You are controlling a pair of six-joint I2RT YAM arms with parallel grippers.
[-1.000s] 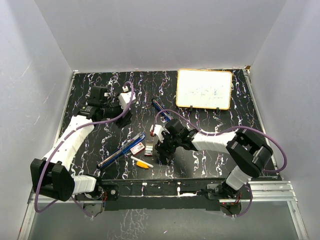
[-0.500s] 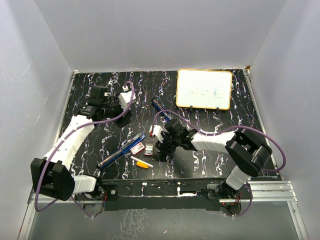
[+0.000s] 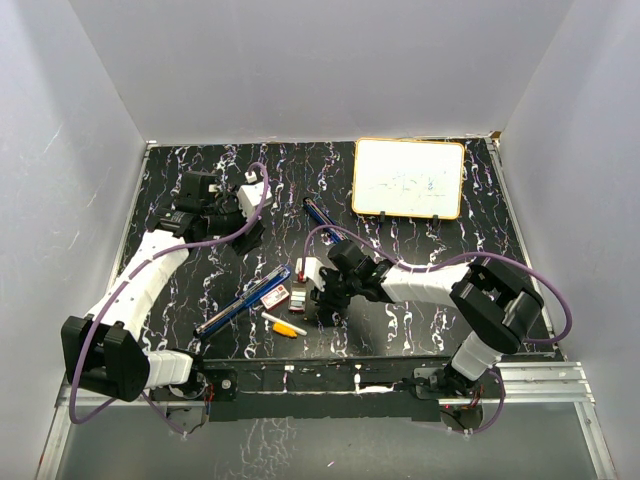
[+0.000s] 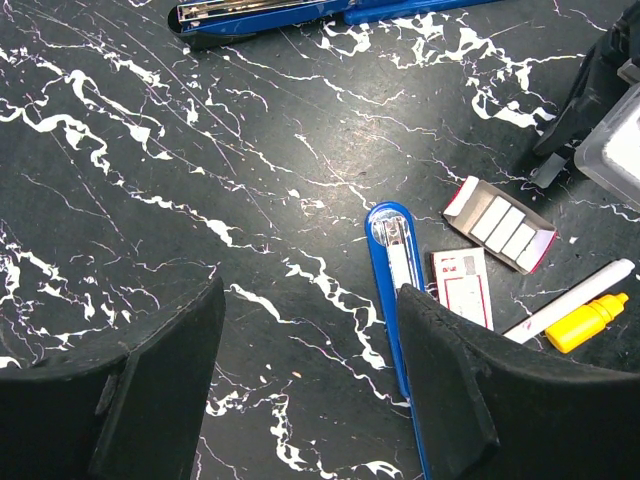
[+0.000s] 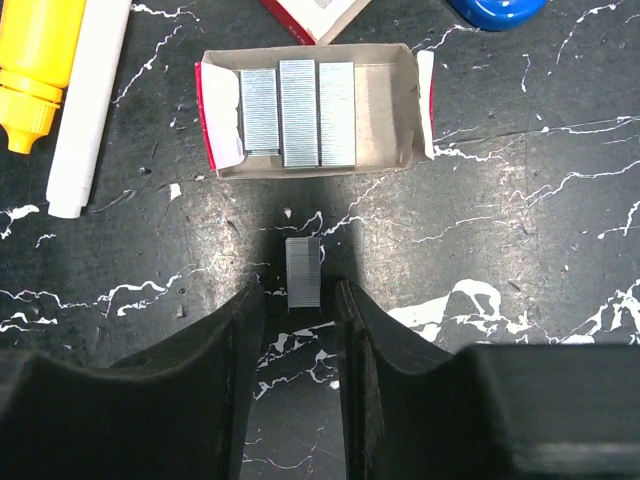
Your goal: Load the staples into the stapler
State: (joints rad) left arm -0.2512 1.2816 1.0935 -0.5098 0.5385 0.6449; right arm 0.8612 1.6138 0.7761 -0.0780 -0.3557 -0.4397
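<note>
An opened blue stapler (image 3: 245,300) lies left of centre, its staple channel (image 4: 395,255) facing up. The staples sit in a small red-and-white box tray (image 5: 310,110), three silvery strips side by side; one loose strip (image 5: 303,272) lies on the table just right of the tray. My right gripper (image 5: 299,290) hangs low over that strip. Its jaws are narrowed and the strip's near end is between the fingertips, with a gap on each side. Farther back on the left, my left gripper (image 4: 310,300) is open over bare table, next to the stapler.
A white marker (image 5: 60,90) with a small yellow bottle beside it lies left of the tray. The box's red-and-white sleeve (image 4: 462,288) rests beside the stapler. A second blue stapler (image 3: 320,215) lies mid-table, and a yellow-framed whiteboard (image 3: 408,178) lies at the back right.
My right gripper has shifted slightly left toward the tray and its jaws have narrowed around the loose strip. The left arm has not moved.
</note>
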